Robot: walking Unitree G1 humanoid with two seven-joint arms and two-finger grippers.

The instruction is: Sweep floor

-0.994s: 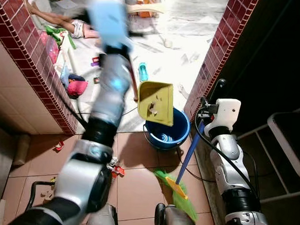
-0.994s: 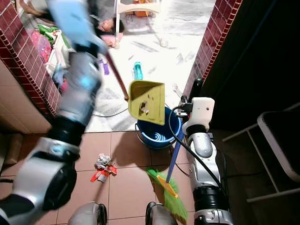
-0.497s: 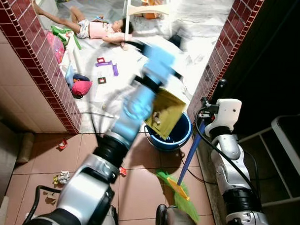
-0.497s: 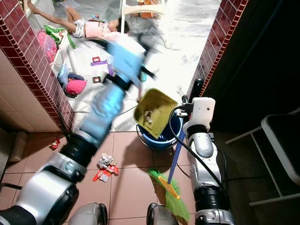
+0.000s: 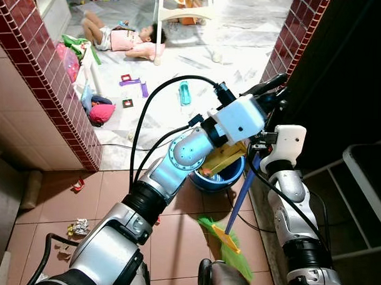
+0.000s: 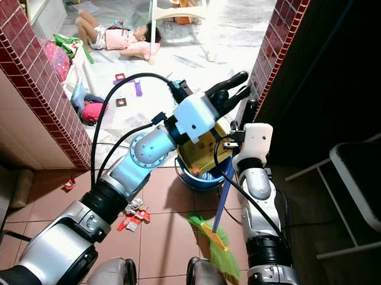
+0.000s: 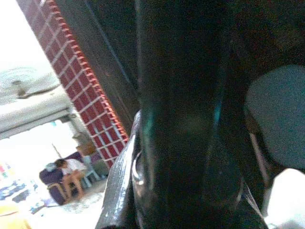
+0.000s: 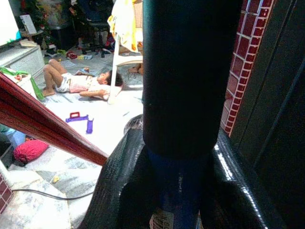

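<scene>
My left arm reaches across to the right, its gripper (image 6: 242, 83) shut on the red handle (image 8: 43, 126) of a yellow dustpan (image 6: 201, 149). The pan is tipped mouth-down over a blue bucket (image 5: 230, 179) at the doorway. My right gripper (image 6: 246, 119) is shut on the blue handle (image 5: 240, 197) of a broom. The broom stands upright, its green bristles (image 5: 233, 253) on the brown tiles by my feet.
Crumpled litter (image 6: 132, 206) and scraps (image 5: 79, 226) lie on the tiles at the left. Red-tiled pillars (image 5: 54, 88) flank the doorway. Beyond it a person (image 5: 128, 37) lies on the floor among toys. A dark chair (image 5: 367, 180) stands at the right.
My left arm has swung from the upper left down to the right, and the dustpan has gone from hanging upright to tipped over the bucket. The right arm and broom have stayed put.
</scene>
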